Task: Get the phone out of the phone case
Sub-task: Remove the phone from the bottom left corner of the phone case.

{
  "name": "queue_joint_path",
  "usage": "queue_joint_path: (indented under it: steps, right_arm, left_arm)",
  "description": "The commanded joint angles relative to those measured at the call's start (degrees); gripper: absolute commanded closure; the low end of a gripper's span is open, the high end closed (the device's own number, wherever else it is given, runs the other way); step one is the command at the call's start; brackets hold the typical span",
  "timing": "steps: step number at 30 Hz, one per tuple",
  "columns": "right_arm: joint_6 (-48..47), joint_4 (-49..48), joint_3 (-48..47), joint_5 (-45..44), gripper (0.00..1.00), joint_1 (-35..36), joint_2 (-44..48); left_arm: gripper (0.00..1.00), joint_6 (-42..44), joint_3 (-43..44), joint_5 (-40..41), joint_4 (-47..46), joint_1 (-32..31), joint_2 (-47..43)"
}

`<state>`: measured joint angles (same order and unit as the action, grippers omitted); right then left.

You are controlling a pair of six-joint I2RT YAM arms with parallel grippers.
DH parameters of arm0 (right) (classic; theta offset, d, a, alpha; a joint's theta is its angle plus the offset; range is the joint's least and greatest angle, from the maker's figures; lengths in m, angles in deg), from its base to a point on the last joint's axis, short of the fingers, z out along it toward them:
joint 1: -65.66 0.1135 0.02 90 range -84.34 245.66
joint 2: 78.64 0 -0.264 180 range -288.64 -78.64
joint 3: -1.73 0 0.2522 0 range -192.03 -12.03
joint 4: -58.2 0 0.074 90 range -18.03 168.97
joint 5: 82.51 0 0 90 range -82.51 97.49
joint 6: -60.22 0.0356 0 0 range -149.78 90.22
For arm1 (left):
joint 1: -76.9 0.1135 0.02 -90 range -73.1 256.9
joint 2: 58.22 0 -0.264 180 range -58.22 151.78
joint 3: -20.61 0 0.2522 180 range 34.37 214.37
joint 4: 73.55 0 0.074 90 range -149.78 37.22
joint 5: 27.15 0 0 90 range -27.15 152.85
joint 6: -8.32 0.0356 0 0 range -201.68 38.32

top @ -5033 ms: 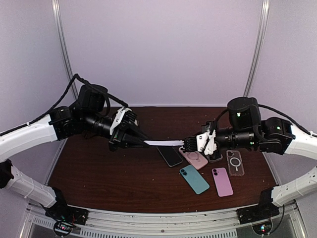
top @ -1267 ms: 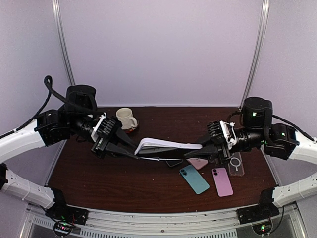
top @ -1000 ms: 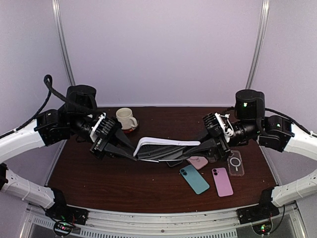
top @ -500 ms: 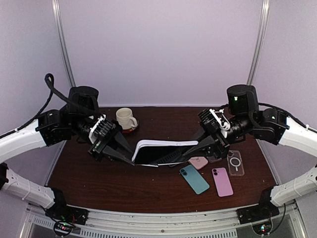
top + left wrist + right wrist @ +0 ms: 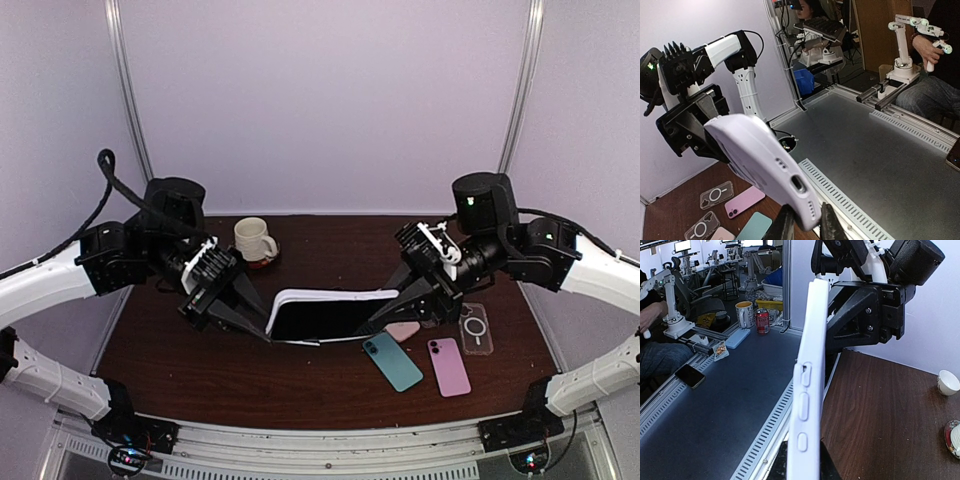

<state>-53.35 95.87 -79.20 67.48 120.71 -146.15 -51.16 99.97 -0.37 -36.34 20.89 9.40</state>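
Both arms have the phone case up in the air between them, over the middle of the worktop, clear of the surface. White case, long side running roughly left to right, tilted so the dark screen of the phone faces the near side. Phone sits inside the case, not out yet

Left fingers clenched on the left end of the phone case. Left wrist view has them pinching the end with the charging port, one finger each side

Right fingers clenched on the right end. In the right wrist view the case edge with three side buttons runs straight up from the bottom of frame. The pinch point itself is mostly hidden behind that edge

On the worktop, below and right of the held case:
- teal phone and pink phone lying back up, near each other but not touching
- clear case with a ring mark, further right
- a pink thing half hidden beneath the right fingers, can't tell what it is

Mug on the far left, behind the left arm, well apart from the rest
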Motion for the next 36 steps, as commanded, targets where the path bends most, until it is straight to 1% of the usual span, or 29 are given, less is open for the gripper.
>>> queue_joint_path:
  steps: [1,7,16,25,36]
  right_arm:
    - [0.6,-1.2,-1.0,6.3,1.00,2.4,0.3]
    - [0.9,-1.3,0.2,5.4,1.00,2.9,1.4]
    - [1.4,-1.2,1.0,4.2,1.00,4.4,2.5]
    - [1.5,-0.3,1.7,3.5,1.00,4.7,3.5]
    - [2.0,-1.2,2.8,1.6,1.00,6.2,3.8]
  left_arm:
    - [0.88,2.0,1.2,-0.5,-0.2,-0.5,1.2]
    - [0.86,3.3,1.0,0.7,0.9,-0.5,1.0]
    - [0.90,5.3,1.0,1.1,2.9,-0.5,1.6]
    - [0.90,9.1,-0.2,2.3,4.0,-0.5,1.2]
    - [0.90,11.4,-1.3,2.7,4.1,-0.5,1.1]
